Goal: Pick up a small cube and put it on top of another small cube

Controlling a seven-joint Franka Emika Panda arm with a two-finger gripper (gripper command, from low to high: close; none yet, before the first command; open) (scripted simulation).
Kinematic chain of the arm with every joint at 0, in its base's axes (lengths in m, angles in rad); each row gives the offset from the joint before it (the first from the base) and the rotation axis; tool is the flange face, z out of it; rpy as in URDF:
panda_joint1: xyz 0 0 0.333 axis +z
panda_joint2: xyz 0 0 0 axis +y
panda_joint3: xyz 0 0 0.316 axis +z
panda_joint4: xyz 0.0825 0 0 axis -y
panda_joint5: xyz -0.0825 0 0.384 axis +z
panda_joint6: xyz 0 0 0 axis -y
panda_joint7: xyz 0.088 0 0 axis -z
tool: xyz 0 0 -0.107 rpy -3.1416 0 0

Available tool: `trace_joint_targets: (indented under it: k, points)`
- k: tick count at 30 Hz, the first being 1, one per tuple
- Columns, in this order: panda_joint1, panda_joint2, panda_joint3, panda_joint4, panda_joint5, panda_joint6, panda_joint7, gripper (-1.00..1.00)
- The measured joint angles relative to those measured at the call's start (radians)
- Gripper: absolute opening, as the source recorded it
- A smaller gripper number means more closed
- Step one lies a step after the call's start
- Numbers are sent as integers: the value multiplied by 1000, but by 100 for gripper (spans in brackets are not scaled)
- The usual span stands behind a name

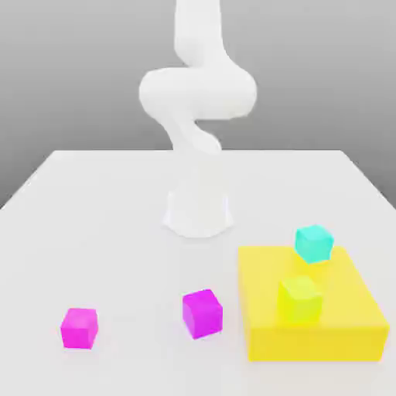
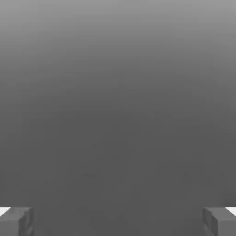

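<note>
Two magenta cubes rest on the white table: one (image 1: 80,326) at the exterior view's left, another (image 1: 203,312) near the middle front. A cyan cube (image 1: 313,243) and a yellow-green cube (image 1: 299,299) sit on a flat yellow block (image 1: 340,325) at the exterior view's right. My gripper (image 2: 118,221) is open in the hand view, its two grey fingertips (image 2: 16,221) far apart at the frame's edges, with nothing between them and only grey background ahead.
The white arm (image 1: 197,100) rises from its base (image 1: 198,213) at the table's middle and bends upward out of the exterior view. The table (image 1: 116,232) stretches wide on the exterior view's left.
</note>
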Motion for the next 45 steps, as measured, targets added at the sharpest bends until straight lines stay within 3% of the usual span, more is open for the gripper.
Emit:
trace_joint_targets:
  k: [8,15,22,29,30,37,42,45]
  points:
    - [-61,294,-91,-99,-62,148,-91,0]
    - [-104,547,-188,-185,-51,279,-215,0]
    - [-194,807,-219,-271,81,409,-427,0]
    - [-310,1061,-100,-255,223,587,-565,0]
    - [-320,1083,-88,-251,231,604,-571,-100]
    - [-322,1081,-87,-251,227,601,-568,-100]
    - [-281,922,-148,-285,140,478,-502,-100]
    - [-229,817,-106,-315,103,407,-510,-100]
